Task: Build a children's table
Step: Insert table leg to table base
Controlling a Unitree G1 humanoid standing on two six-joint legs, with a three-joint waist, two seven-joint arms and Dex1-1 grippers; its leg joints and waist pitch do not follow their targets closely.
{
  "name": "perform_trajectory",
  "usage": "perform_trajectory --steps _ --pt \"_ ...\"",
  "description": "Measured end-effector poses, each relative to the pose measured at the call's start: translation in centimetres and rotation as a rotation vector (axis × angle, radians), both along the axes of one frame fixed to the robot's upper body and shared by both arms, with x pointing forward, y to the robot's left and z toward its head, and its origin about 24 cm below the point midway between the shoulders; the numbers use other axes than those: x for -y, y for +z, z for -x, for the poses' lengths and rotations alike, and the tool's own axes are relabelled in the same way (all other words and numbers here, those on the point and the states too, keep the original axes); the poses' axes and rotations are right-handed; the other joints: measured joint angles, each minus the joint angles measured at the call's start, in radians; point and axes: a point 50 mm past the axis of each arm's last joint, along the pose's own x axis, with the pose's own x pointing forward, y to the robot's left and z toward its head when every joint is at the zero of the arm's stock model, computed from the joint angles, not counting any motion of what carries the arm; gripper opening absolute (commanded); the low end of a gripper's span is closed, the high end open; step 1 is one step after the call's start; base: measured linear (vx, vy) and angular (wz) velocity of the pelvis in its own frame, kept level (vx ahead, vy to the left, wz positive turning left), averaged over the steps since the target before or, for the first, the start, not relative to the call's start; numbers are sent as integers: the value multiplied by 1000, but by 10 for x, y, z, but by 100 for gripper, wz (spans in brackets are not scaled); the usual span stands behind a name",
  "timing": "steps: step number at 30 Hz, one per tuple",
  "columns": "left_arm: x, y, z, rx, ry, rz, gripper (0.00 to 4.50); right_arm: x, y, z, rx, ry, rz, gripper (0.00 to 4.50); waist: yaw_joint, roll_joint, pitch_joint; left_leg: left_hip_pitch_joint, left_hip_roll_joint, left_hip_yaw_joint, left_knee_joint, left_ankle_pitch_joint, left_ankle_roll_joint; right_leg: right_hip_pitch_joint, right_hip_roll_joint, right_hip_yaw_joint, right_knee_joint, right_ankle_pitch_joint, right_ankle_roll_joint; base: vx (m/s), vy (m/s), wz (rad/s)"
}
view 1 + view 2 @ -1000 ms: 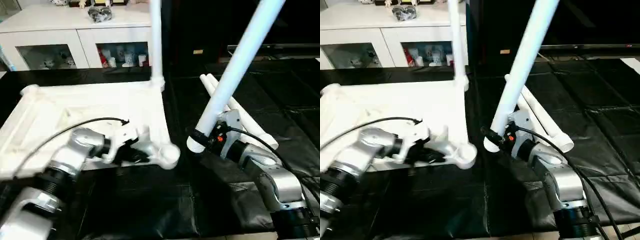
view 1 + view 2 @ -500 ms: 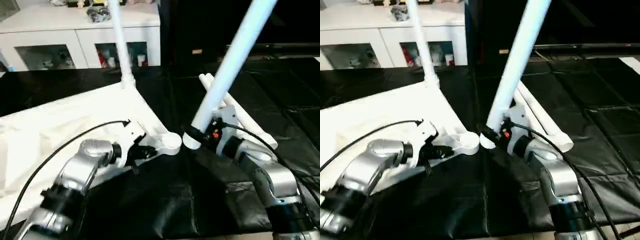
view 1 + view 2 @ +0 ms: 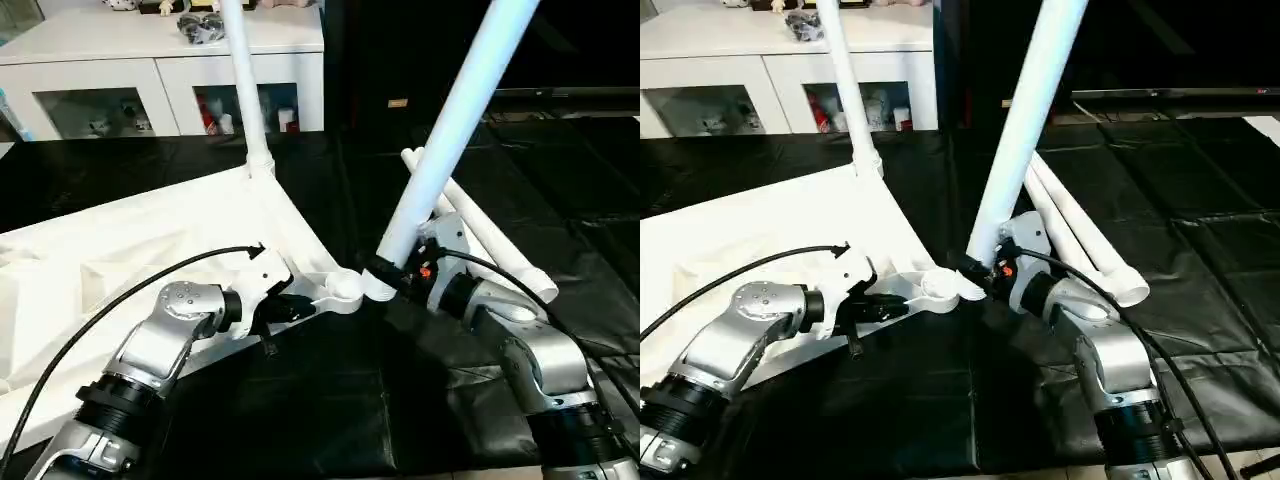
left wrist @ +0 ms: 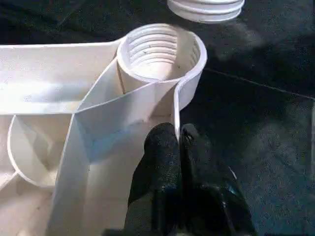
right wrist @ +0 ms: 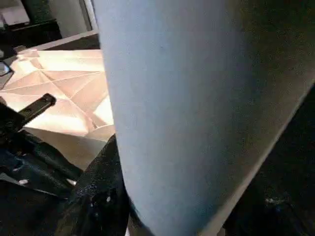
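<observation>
The children's table top lies underside up on the black mat, white and ribbed. One white leg stands in its far corner socket. My left gripper is shut on the thin rim wall just behind the near corner socket, and its fingertips pinch that wall. My right gripper is shut on a second leg, which leans up and to the right. That leg's threaded end hangs right beside the near socket, outside it.
Two more white legs lie on the mat behind my right arm. A white cabinet with glass doors stands along the back. Black mat covers the floor in front.
The table top has swung round: its near corner socket moved right, towards the held leg's end, and the standing leg moved left. The held leg's end now sits beside the socket.
</observation>
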Motion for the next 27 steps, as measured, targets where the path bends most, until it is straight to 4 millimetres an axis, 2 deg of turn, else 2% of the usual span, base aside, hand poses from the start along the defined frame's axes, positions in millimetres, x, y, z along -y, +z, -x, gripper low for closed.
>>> perform_trajectory --steps 6,8,14,21,23,26,27 --pt "-1 0 1 -2 -9 -18 0 -1 2 -1 6 11 -2 194 2 0 0 0 0 0 0 0 0 0 0 0 0 0 0 0 0 0" --pt "-2 1 1 -9 -5 -18 44 -1 2 -1 6 11 -2 194 1 0 0 0 0 0 0 0 0 0 0 0 0 0 0 0 0 0" --pt "-7 -1 4 -12 13 -35 66 -2 3 -1 8 21 -5 194 -2 0 0 0 0 0 -1 0 0 0 0 0 -1 0 0 0 0 0" --pt "-15 -1 8 -30 25 -32 66 -2 2 -1 9 22 -5 194 1 0 0 0 0 0 -1 0 0 -1 0 0 -1 0 0 0 0 0" --pt "-15 0 9 -34 23 -30 37 -2 1 -2 3 20 -5 194 1 0 0 0 0 0 -1 0 0 -1 0 0 -1 0 0 0 0 0" --pt "-15 0 10 -40 17 -23 23 -3 1 -3 4 22 -6 194 1 0 0 0 0 0 -1 0 0 -1 0 0 -1 0 0 0 0 0" --pt "-15 0 10 -43 18 -20 3 -4 2 -3 7 24 -8 194 2 0 0 0 0 0 -1 0 0 -1 0 0 -1 0 0 0 0 0"
